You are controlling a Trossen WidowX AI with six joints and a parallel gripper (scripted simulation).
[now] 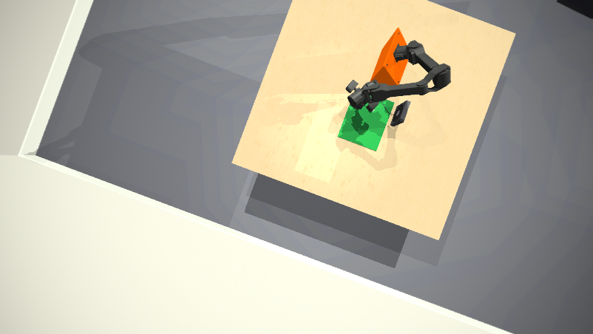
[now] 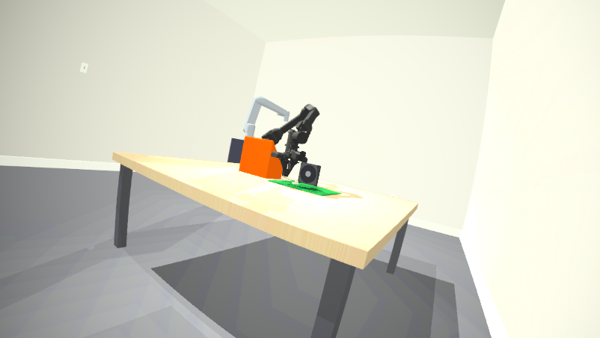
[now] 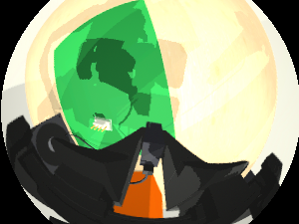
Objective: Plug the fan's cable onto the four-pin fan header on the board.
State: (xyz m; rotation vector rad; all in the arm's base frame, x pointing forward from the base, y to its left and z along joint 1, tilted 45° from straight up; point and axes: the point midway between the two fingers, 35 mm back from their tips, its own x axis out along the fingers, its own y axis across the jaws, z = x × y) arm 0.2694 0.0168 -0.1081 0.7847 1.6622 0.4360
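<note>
My gripper (image 2: 287, 173) (image 3: 152, 131) is shut on the fan cable's plug, a small dark-grey block (image 3: 150, 149) upright between the fingertips. The cable (image 3: 140, 182) loops out of the plug's lower end in the wrist view. The green board (image 1: 369, 142) (image 2: 323, 192) (image 3: 70, 89) lies flat on the table, and the fingers are over its edge near the orange block. The white fan header (image 3: 103, 121) with gold pins stands on the board, left of the plug in the wrist view, apart from it. The black fan (image 1: 400, 113) (image 2: 308, 173) (image 3: 48, 140) stands beside the board. The exact height of the plug above the board is unclear.
The orange block (image 1: 389, 58) (image 2: 256, 157) (image 3: 144, 195) stands close behind the gripper and board, under the arm's base. The wooden table (image 1: 419, 182) (image 2: 209, 185) carries everything. A pale second arm (image 2: 252, 115) and a dark box (image 2: 235, 150) are beyond the table.
</note>
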